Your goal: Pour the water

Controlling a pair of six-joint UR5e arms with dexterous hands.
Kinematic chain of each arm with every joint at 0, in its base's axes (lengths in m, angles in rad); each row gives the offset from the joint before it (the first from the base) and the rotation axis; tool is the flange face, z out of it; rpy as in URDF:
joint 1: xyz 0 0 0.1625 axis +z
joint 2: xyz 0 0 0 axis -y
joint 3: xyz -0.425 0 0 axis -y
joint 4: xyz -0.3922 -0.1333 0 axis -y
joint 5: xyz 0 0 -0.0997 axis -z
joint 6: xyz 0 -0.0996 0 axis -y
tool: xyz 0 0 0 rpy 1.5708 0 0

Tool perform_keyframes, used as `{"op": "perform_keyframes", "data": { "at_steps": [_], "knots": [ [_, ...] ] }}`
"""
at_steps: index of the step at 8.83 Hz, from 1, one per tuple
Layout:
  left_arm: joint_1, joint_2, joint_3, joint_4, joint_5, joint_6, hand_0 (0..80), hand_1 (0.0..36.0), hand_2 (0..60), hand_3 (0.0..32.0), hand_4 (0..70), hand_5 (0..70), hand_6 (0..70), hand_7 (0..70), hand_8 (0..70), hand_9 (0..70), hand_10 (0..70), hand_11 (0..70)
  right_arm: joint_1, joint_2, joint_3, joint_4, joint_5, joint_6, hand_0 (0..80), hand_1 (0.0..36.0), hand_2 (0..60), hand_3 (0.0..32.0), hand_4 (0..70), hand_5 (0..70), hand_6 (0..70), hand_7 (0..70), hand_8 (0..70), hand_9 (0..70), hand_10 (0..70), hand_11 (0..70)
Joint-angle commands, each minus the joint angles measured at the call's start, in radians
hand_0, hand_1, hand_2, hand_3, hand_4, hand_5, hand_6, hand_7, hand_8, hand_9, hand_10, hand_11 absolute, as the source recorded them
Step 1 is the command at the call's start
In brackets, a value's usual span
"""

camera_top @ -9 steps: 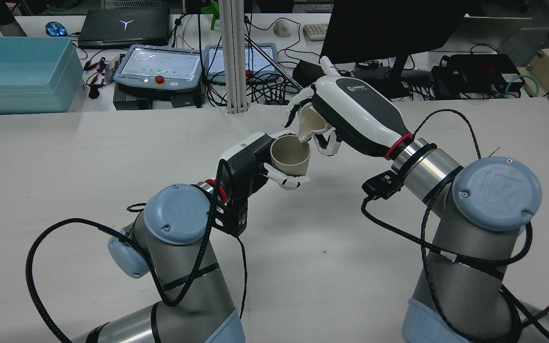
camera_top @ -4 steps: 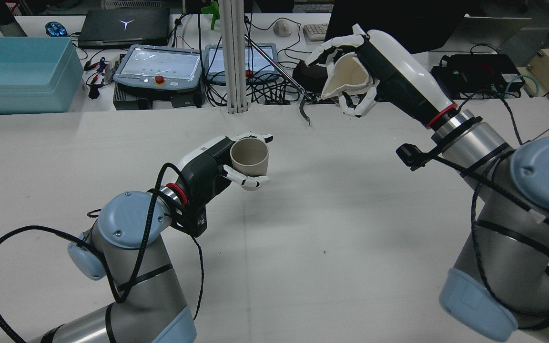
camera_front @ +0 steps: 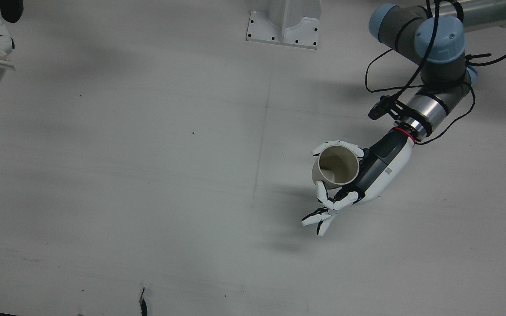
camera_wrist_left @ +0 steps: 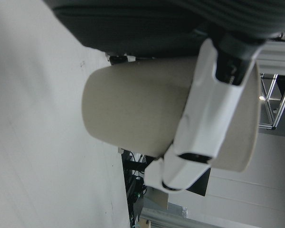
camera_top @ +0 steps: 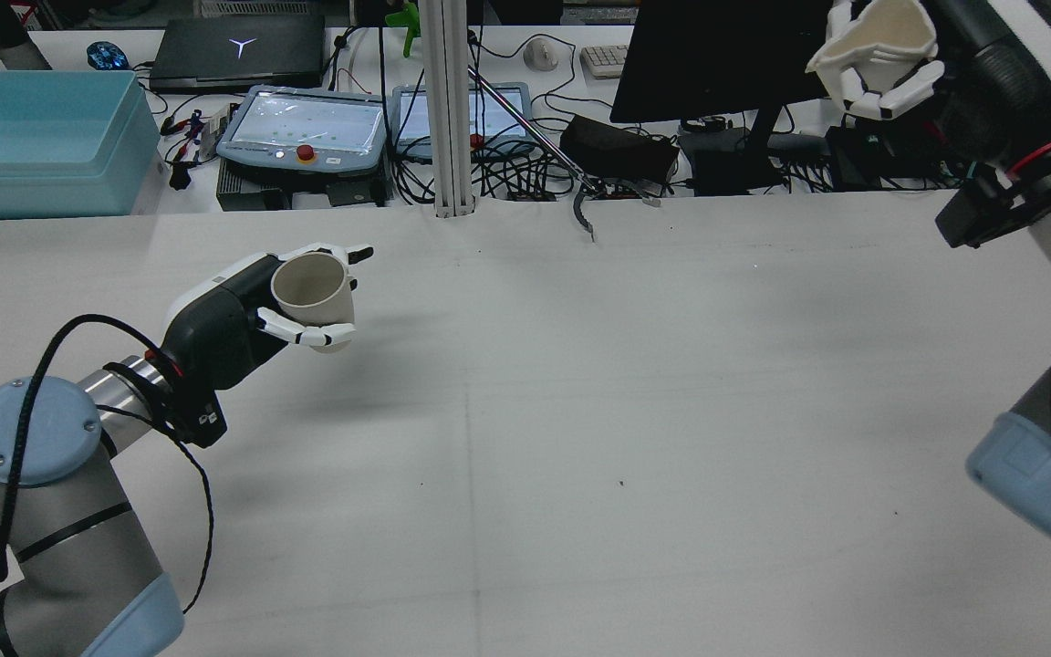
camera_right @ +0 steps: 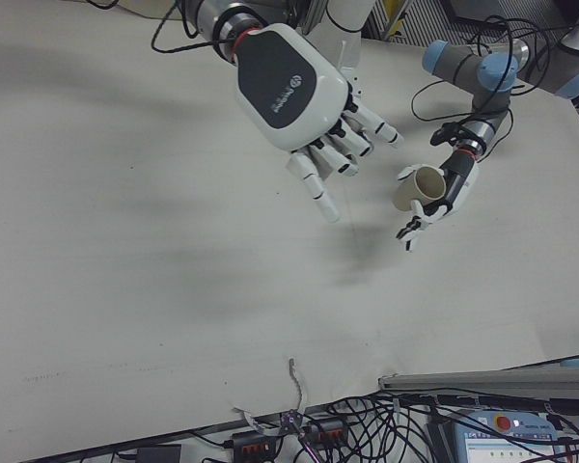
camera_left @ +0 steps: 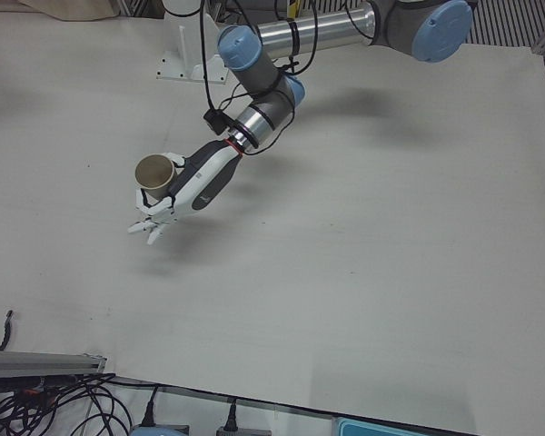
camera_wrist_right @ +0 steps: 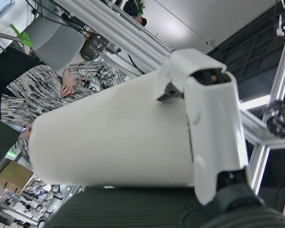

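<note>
Rear view — blue bin (camera_top: 37, 137), monitor (camera_top: 717, 55) behind table (camera_top: 580, 411).

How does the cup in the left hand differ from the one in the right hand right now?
The beige cup is round-rimmed; the white cup has its rim squeezed out of round.
The beige cup sits low over the table; the white cup is raised high at the right edge.
Both are open-topped, each held by one hand: left hand, right hand.

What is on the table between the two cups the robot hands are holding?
Nothing: in the rear view, only bare white table lies between the beige cup in the left hand and the white cup in the right hand.
</note>
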Motion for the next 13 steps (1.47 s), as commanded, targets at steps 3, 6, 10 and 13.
{"op": "perform_keyframes", "data": {
  "at_steps": [3,6,10,13],
  "knots": [
    [-0.218,0.438,-0.006,-0.411,0.095,0.011,80.0,36.0,60.0,0.0,34.2,70.0,17.1,16.3,4.7,1.8,6.1,13.3,0.292,-0.272,-0.115,0.278,-0.288,0.268,80.0,36.0,60.0,0.0,19.2,27.5,62.9,70.0,45.9,60.6,12.9,23.9],
    [-0.301,0.551,0.008,-0.560,0.113,0.012,80.0,36.0,60.0,0.0,36.4,70.0,18.6,18.0,5.5,2.2,7.2,14.8,0.286,-0.367,-0.542,0.808,-0.301,0.327,80.0,36.0,60.0,0.0,16.1,26.2,64.8,70.0,53.6,70.0,17.5,29.5],
    [-0.294,0.555,0.224,-0.732,0.113,0.020,80.0,36.0,60.0,0.0,37.3,70.0,18.7,18.5,5.8,2.3,7.2,14.8,0.186,-0.217,-1.036,1.068,-0.285,0.317,68.6,36.0,60.0,0.0,19.1,26.7,67.6,70.0,62.6,70.0,22.0,35.5],
    [-0.289,0.555,0.426,-0.896,0.115,0.035,80.0,36.0,60.0,0.0,37.0,70.0,18.1,17.9,5.9,2.1,7.0,14.6,0.057,-0.169,-1.233,1.168,-0.120,0.315,63.1,36.0,60.0,0.0,12.9,26.3,63.5,70.0,64.6,70.0,24.2,38.7]
  ]
}}
